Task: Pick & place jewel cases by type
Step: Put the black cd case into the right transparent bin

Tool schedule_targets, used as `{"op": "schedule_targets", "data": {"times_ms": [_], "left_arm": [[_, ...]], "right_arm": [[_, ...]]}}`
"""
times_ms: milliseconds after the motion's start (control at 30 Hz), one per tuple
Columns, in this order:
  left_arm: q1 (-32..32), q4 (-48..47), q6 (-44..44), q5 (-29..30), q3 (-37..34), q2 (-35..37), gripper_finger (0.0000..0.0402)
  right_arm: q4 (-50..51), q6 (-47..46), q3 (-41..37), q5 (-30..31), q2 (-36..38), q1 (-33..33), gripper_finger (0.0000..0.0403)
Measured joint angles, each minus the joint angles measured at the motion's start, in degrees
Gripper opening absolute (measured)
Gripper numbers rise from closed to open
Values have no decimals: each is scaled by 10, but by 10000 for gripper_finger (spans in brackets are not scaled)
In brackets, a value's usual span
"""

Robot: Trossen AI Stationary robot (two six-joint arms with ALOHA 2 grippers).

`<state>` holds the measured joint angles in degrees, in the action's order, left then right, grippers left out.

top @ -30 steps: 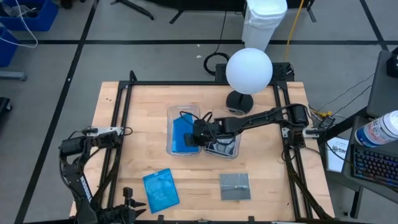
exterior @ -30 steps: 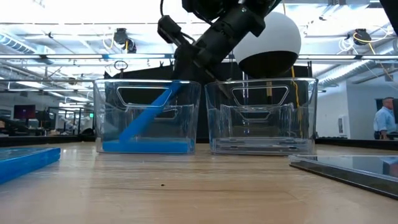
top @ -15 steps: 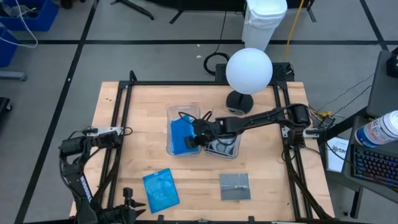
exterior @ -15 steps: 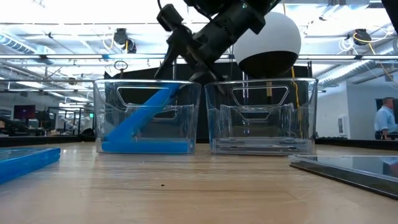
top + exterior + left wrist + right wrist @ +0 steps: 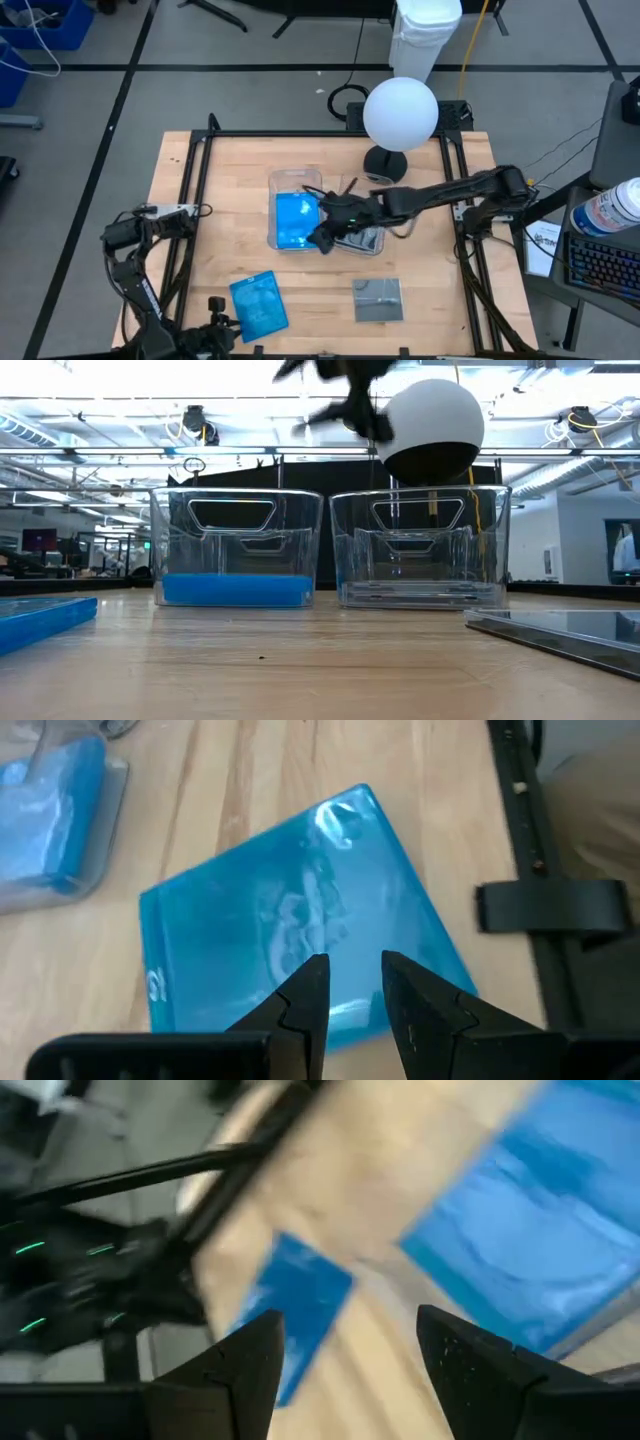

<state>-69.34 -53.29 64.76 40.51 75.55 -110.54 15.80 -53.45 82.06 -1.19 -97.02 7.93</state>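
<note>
A blue jewel case [image 5: 296, 220] lies flat in the left clear tub [image 5: 272, 200] and shows as a blue layer [image 5: 235, 590] on its floor. The right tub [image 5: 372, 245] holds clear cases. My right gripper [image 5: 350, 1350] hovers open above the gap between the tubs' near ends [image 5: 322, 240], with nothing between its fingers. A second blue jewel case [image 5: 258, 305] lies flat near the table's front edge. My left gripper [image 5: 352, 975] hangs just above this case [image 5: 290, 920], narrowly open and empty. A grey jewel case [image 5: 378, 298] lies flat at the front right.
A white globe lamp [image 5: 400, 115] on a black foot stands at the far edge behind the tubs. Black frame rails [image 5: 190, 230] run along the table's sides. Bare wood lies between the two loose cases and left of the tubs.
My right gripper has opened and let go of the blue jewel case, which leaned in the left tub and now lies flat on the tub's floor. The gripper has risen out of the tub, rolled, and drawn toward the near edge. My left gripper has edged toward the loose blue case.
</note>
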Motion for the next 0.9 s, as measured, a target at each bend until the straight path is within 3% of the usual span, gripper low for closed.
{"op": "schedule_targets", "data": {"times_ms": [133, 333, 467, 633, 900], "left_arm": [[22, 2, -34, 0, 0, 0, 101], [54, 9, -58, 0, 0, 0, 101], [70, 33, -60, 34, 0, 0, 101], [90, 104, -129, 122, 0, 0, 101], [125, 209, -279, 97, 0, 0, 101]], "right_arm": [[-12, 68, 0, 14, 77, 38, 215], [74, 237, -3, 187, 171, 172, 204], [91, 255, -71, 303, 190, 253, 188], [-72, 271, -195, 336, 191, 299, 162], [-516, 448, -411, 326, 190, 325, 99]]}}
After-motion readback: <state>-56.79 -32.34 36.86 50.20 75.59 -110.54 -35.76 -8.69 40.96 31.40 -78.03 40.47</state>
